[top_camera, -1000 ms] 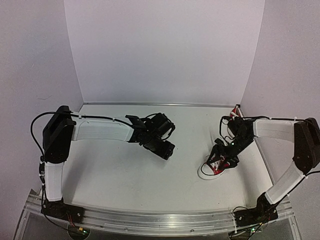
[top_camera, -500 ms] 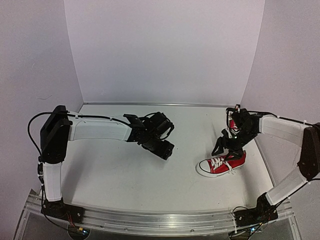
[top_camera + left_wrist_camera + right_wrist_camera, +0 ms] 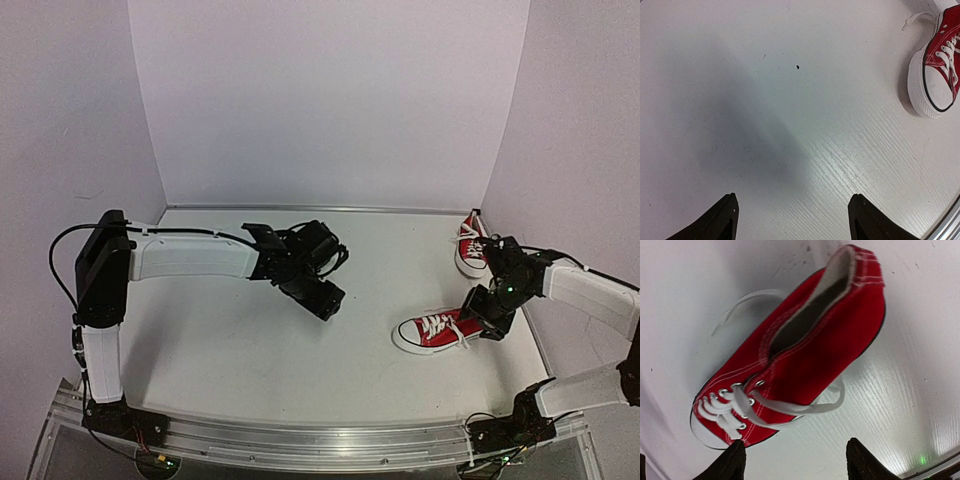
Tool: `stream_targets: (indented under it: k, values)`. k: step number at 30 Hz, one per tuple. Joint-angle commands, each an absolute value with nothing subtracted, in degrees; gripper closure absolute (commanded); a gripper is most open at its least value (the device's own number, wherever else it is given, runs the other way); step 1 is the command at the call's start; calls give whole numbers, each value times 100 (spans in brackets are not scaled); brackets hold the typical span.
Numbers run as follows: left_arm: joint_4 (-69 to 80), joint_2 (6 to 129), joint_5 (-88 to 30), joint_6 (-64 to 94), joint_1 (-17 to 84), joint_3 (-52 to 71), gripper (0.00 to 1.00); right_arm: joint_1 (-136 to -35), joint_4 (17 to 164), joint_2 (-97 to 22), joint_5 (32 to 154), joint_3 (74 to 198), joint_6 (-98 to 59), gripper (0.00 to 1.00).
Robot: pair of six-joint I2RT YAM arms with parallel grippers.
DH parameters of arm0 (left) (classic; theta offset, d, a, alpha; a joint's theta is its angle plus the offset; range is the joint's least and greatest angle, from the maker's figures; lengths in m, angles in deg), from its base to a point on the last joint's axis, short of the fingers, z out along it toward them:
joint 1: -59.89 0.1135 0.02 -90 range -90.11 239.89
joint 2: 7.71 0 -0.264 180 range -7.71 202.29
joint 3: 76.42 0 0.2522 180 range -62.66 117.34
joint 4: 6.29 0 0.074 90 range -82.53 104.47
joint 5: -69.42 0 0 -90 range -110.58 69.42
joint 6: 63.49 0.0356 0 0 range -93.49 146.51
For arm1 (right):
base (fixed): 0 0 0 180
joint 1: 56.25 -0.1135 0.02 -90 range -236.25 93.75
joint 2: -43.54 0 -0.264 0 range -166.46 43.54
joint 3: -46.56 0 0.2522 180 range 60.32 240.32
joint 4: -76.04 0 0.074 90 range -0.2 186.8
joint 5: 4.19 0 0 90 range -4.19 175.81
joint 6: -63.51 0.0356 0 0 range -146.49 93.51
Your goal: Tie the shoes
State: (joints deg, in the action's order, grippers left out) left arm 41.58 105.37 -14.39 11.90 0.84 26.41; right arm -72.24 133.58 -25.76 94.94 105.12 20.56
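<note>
One of the red shoes (image 3: 440, 330) lies on the table at the right with its white toe cap pointing left and its laces loose. The other shoe (image 3: 470, 246) rests by the back right wall. My right gripper (image 3: 483, 318) hovers at the near shoe's heel. In the right wrist view this shoe (image 3: 815, 350) fills the frame, and a loose white lace (image 3: 832, 402) loops beside its sole. The right gripper (image 3: 796, 460) is open with only bare table between its fingertips. My left gripper (image 3: 328, 298) hangs open over mid-table; its wrist view shows the left gripper (image 3: 792, 220) empty and a shoe's toe (image 3: 935, 75) at the right edge.
White walls close in the white table (image 3: 240, 350) at the back and both sides. A metal rail (image 3: 300, 440) runs along the near edge with the arm bases on it.
My right gripper was down over the near shoe; it rose, then swung right to the heel, narrowing a little. The shoe now lies flat in full view. The left arm barely shifted.
</note>
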Motion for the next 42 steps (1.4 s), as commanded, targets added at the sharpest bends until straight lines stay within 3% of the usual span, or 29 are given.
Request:
stream_targets:
  k: [1, 21, 29, 31, 39, 42]
  values:
    - [4325, 10201, -1400, 1543, 100, 2951, 22, -7181, 12972, -2426, 8844, 10219, 2770, 36]
    - [4579, 10085, -1472, 1959, 100, 2994, 20, -6563, 11851, -3170, 8681, 9947, 2891, 34]
    - [4703, 10143, -1376, 2068, 106, 3068, 19, -6413, 11513, -3962, 9176, 9953, 2588, 39]
    - [4747, 10135, -1332, 2089, 119, 3082, 18, -6414, 11387, -4013, 9318, 9955, 2568, 47]
    - [4908, 9812, -1317, 1970, 361, 2957, 18, -6416, 11521, -3768, 9608, 10486, 2249, 99]
    - [4934, 9523, -1353, 1856, 611, 2755, 17, -6418, 11685, -3731, 9777, 10756, 2124, 100]
